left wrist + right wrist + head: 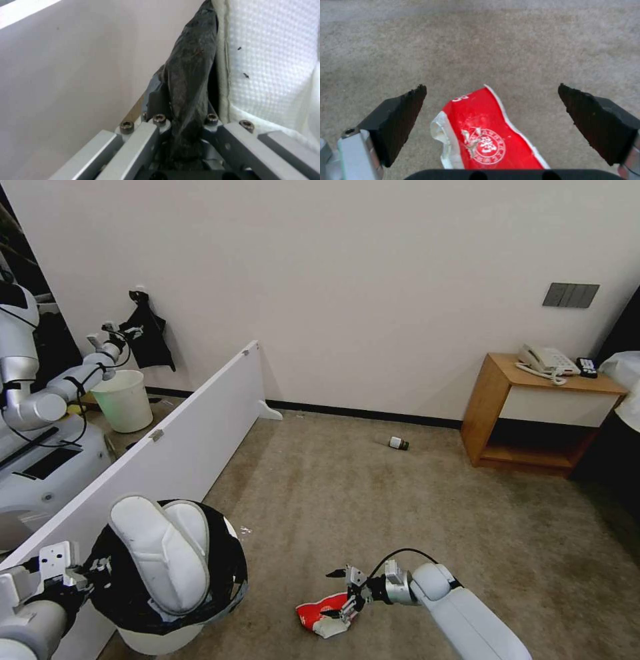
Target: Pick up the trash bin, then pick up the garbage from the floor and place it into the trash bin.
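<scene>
Progress first: the trash bin is already off the floor, hanging at your lower left beside the white partition board; the left gripper has its fingers clamped on the bin's black bag rim, and the left wrist view shows the rim pinched between them; two white slippers stick up out of the bin, so that part of the garbage is already in.

Still out: a red-and-white packet lies flat on the carpet just in front of you, right of the bin; a small bottle lies farther off, near the far wall, left of the wooden side bench that carries a phone; you can't make out its cap colour from here.

Right gripper is low over the packet; its fingers stand wide apart, one on each side of the packet with carpet showing between pads and packet, so nothing is gripped yet; you're at the reach-and-close stage on this item.

Judgement: bin pickup done, collecting roughly midway or later; at least the packet and the bottle remain; the packet is thin and flat on the pile, so pads may slide over it if you close too high.

A pale unlined bucket stands beyond the board; not yours.
</scene>
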Available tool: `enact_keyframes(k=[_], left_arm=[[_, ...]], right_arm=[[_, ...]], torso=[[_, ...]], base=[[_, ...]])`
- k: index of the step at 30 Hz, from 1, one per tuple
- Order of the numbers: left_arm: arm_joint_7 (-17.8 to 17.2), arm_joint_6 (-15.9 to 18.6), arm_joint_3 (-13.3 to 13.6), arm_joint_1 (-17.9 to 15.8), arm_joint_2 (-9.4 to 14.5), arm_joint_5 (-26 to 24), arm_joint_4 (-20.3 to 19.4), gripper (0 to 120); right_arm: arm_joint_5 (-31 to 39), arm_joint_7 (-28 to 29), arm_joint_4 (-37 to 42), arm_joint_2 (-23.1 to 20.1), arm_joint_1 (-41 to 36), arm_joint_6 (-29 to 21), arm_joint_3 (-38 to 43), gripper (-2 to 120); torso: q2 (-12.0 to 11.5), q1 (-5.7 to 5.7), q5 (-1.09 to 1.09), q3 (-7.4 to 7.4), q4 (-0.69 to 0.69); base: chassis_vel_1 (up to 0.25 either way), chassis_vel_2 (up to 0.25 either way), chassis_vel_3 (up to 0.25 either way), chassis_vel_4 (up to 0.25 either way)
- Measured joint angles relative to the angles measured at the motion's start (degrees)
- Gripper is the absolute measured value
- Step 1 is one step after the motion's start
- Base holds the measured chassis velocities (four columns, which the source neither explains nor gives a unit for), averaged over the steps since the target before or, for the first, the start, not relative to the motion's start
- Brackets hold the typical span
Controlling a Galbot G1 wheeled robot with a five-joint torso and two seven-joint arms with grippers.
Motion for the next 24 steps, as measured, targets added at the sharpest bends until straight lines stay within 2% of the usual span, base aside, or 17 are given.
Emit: enact_keyframes(k=[13, 24], left_arm=[[0.13, 0.0, -0.44, 0.03, 0.34, -0.4, 0.01, 4], [0.2, 0.0, -0.59, 0.09, 0.4, -0.61, -0.13, 4]], right_arm=[[-0.8, 0.24, -1.97, 1.17, -1.44, -0.08, -0.82, 100], [-1.09, 0.21, -2.31, 0.55, -3.03, -0.12, -2.24, 100]], torso=[[0.01, 0.0, 0.01, 0.0, 0.0], [0.01, 0.0, 0.01, 0.0, 0.0]], base=[[0.0, 0.0, 0.0, 0.0], [0.0, 0.0, 0.0, 0.0]])
